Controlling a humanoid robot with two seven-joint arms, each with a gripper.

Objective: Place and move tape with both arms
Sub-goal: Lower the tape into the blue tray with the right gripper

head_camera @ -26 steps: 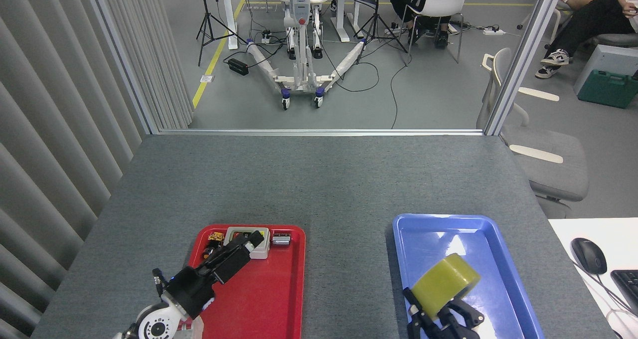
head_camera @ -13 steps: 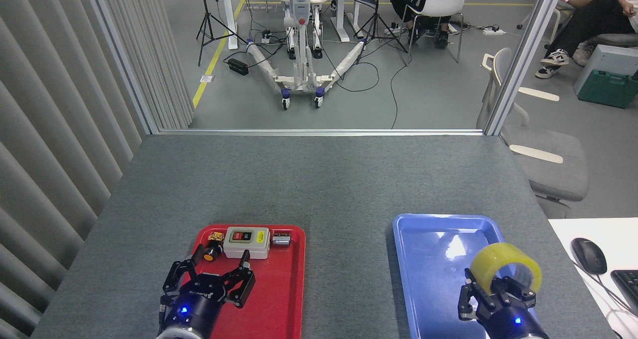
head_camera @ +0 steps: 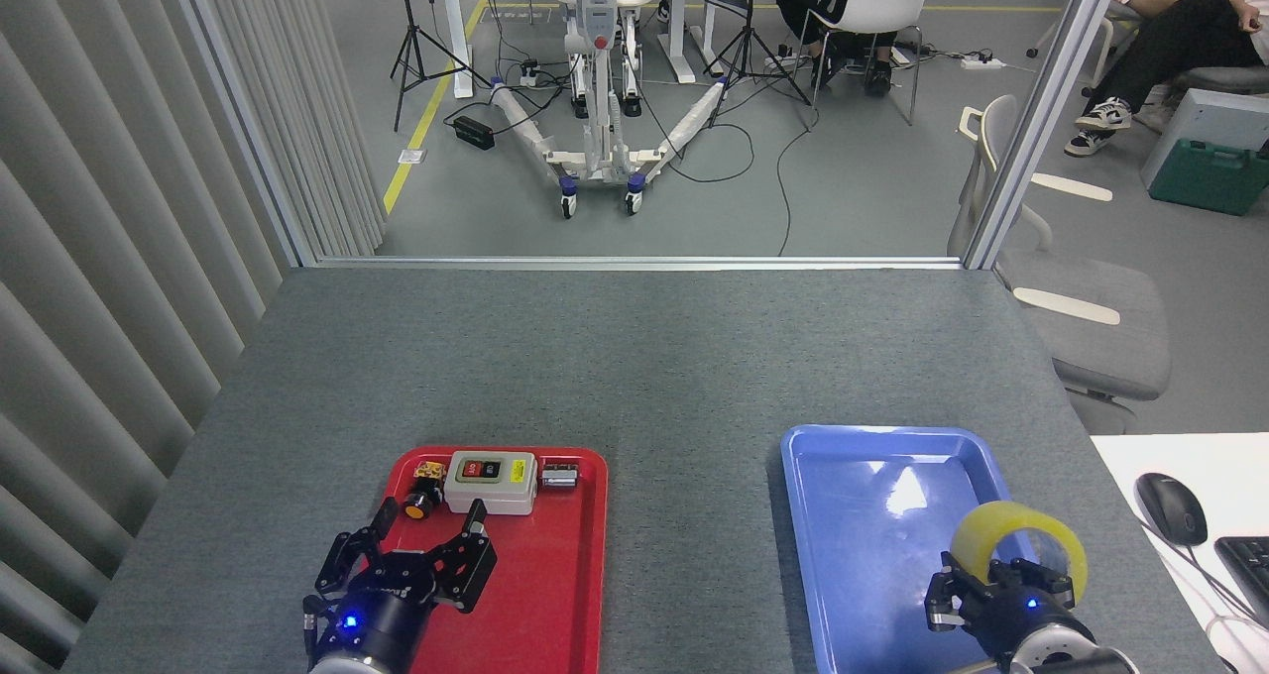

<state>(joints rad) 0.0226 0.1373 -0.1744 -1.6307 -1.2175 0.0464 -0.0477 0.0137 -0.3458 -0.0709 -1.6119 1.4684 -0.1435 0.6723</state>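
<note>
Gripping the tape [head_camera: 1021, 543] at its near rim, the right hand [head_camera: 1001, 595] holds the roll upright over the right edge of the blue tray [head_camera: 863, 545]. The left hand [head_camera: 406, 565] hangs with fingers spread above the red tray [head_camera: 555, 595], near a switch box [head_camera: 489, 482], on the grey counter [head_camera: 634, 357].
</note>
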